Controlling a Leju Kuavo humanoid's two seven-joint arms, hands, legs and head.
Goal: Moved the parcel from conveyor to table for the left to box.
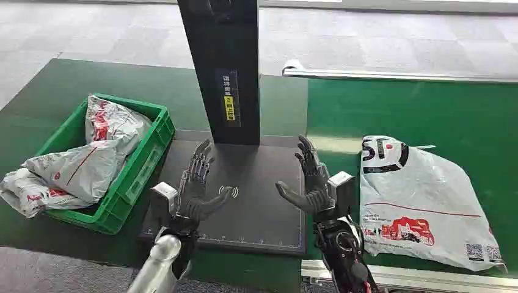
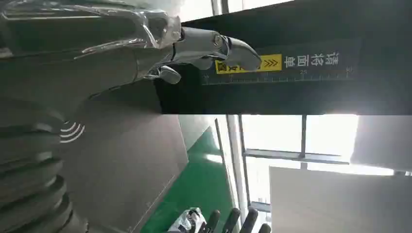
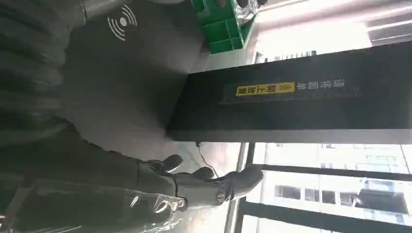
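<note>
**Both robot hands raised, palms facing, over scanner pad; parcel lies on conveyor**

Head view: The left robot hand point(image 1: 196, 190) and the right robot hand point(image 1: 311, 183) hover above the dark scanner pad point(image 1: 256, 213) on the worktop, fingers spread and pointing up, thumbs turned toward each other, each released and grasping nothing. A black upright column point(image 1: 223, 67) with a yellow label rises from the back of the pad. To the right, the white plastic parcel point(image 1: 421, 204) with red and black print lies flat on the green conveyor point(image 1: 415, 110), apart from the right robot hand. To the left, a green crate point(image 1: 137, 168) holds several similar white bags point(image 1: 91, 159), one hanging over its near edge.

Left wrist view: The index finger of the left robot hand point(image 2: 194, 48) stretches in front of the black column point(image 2: 301, 73), with the pad's wireless symbol point(image 2: 72, 132) beneath. Dark fingertips point(image 2: 232, 221) appear at the picture's edge.

Right wrist view: The right robot hand point(image 3: 204, 187) is spread wide beside the column point(image 3: 291, 94); the green crate point(image 3: 221, 24) sits beyond the pad point(image 3: 131, 82).
</note>
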